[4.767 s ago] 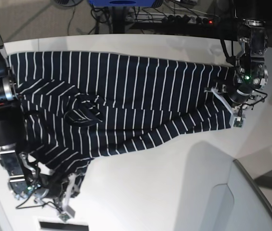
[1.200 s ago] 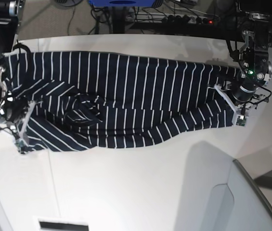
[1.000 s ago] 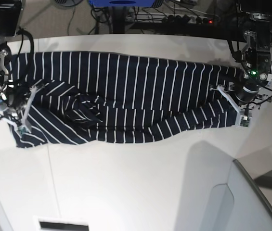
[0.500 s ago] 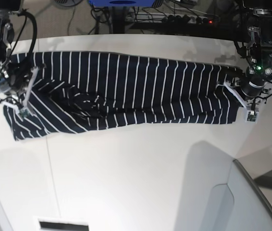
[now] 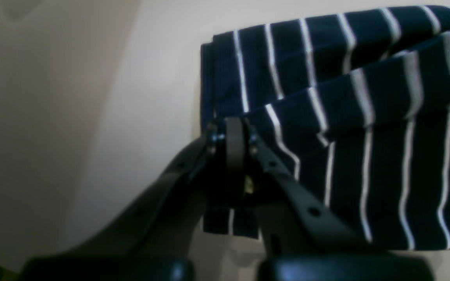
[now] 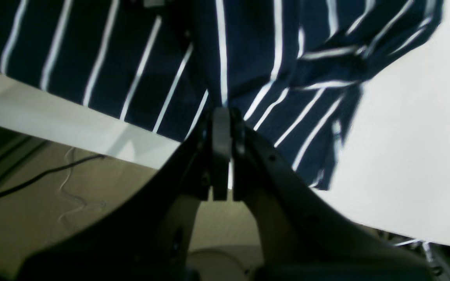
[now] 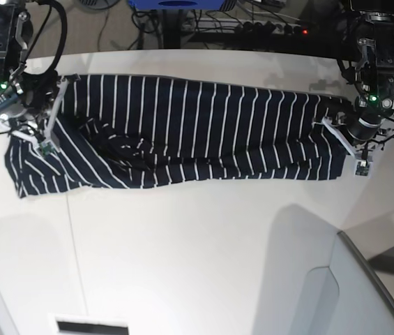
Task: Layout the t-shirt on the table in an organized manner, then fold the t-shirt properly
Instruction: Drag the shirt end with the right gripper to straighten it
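The navy t-shirt (image 7: 183,132) with thin white stripes lies as a long band across the far half of the white table (image 7: 183,265). At the band's right end, my left gripper (image 7: 337,134) is shut on a folded edge of the t-shirt (image 5: 365,136); in the left wrist view its tips (image 5: 234,132) pinch the cloth just above the table (image 5: 150,78). My right gripper (image 7: 49,124) holds the band's left end. In the right wrist view its tips (image 6: 221,117) are shut on the t-shirt (image 6: 248,47), close to the table's edge (image 6: 53,117).
Cables and a power strip (image 7: 273,28) lie beyond the table's far edge. A grey curved object (image 7: 350,293) stands at the front right. A thin dark seam (image 7: 74,244) runs across the tabletop, and a black rectangle (image 7: 88,326) sits at the front edge.
My right gripper has moved from the front left toward the far left, carrying the shirt's near edge over into a narrower band. The left gripper has shifted slightly right, still gripping.
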You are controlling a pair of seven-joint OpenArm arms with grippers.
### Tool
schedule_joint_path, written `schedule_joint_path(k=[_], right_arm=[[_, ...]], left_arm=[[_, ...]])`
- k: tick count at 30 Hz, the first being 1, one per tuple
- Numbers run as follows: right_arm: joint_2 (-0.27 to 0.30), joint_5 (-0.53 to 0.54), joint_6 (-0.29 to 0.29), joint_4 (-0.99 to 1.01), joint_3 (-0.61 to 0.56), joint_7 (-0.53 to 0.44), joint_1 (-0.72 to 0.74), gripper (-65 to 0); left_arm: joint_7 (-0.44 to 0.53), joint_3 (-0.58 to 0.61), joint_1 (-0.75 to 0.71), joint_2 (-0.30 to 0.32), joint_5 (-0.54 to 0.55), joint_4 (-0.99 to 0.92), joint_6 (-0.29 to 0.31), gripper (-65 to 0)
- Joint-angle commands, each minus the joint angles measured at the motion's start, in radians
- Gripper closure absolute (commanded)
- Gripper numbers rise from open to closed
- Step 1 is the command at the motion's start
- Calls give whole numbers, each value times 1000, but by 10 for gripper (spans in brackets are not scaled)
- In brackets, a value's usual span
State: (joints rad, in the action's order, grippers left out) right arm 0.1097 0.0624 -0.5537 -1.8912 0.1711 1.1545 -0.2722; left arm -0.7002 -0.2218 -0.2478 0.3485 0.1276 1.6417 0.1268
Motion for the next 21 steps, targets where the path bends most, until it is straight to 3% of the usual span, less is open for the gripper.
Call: schedule_joint_path(k=[1, 21], right_arm=[[5, 1, 2, -17, 2, 6, 4, -2], [-97, 3, 1, -58, 2, 54, -42, -2]], left_arm=[[15, -6, 6, 14, -7, 15, -9, 0], [20, -6, 18, 22, -9, 15, -9, 0]])
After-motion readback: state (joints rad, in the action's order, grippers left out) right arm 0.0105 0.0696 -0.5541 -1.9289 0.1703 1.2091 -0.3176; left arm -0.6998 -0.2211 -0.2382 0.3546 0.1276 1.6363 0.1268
